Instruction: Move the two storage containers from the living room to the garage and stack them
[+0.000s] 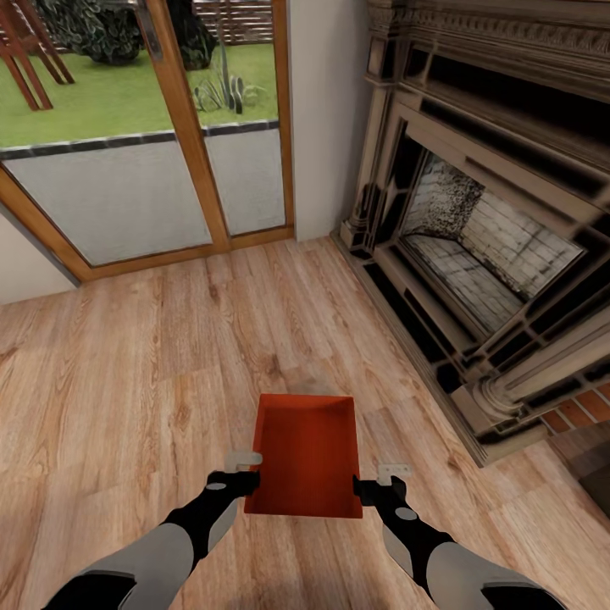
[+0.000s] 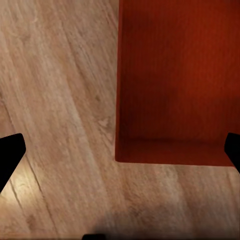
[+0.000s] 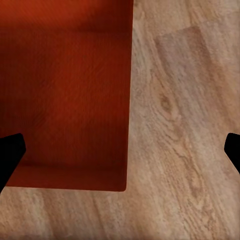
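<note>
Robot's two hands flank an orange-red storage container [image 1: 307, 453] above the living room's light wood plank floor [image 1: 127, 373].

The left hand [image 1: 246, 474] sits against the container's left wall, the right hand [image 1: 377, 483] against its right wall; both wrist views show dark fingertips [image 2: 10, 155] spread wide. A stone fireplace [image 1: 483, 254] stands to the right, a wood-framed glass door [image 1: 161, 135] ahead.
</note>
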Tool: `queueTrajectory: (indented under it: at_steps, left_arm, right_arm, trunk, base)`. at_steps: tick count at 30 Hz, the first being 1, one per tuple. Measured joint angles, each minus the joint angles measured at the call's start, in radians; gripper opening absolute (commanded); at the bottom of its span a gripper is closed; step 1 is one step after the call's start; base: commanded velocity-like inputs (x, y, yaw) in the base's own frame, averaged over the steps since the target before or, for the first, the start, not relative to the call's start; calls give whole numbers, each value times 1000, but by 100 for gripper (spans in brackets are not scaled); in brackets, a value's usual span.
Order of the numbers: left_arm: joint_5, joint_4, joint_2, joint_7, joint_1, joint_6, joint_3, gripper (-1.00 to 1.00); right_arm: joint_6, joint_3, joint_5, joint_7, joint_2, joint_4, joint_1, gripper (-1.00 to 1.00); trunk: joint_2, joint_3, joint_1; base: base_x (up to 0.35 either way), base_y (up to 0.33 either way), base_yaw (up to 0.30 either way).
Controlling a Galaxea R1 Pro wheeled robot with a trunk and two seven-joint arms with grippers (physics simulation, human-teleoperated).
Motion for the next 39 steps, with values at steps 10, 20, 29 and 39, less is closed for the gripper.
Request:
queueTrajectory:
  at_steps: [10, 20, 29, 39]
  left_arm:
    - [10, 6, 1, 0, 0, -1, 1, 100]
    - [12, -3, 1, 0, 0, -1, 1, 100]
    - [12, -4, 1, 0, 0, -1, 0, 100]
    - [11, -6, 2, 0, 0, -2, 0, 100]
  right_arm:
    - [0, 0, 0, 1, 0, 0, 0, 100]
    - [0, 0, 0, 2, 0, 0, 0, 100]
    - [-1, 0, 0, 1, 0, 1, 0, 100]
    - [1, 0, 0, 2, 0, 2, 0, 100]
  trunk:
    - [-49, -22, 27]
    - [-119, -53, 65]
    - [-182, -81, 100]
    - [-252, -113, 138]
  base:
    - [0, 0, 0]
    - [0, 0, 0]
    - [0, 0, 0]
    - [0, 0, 0]
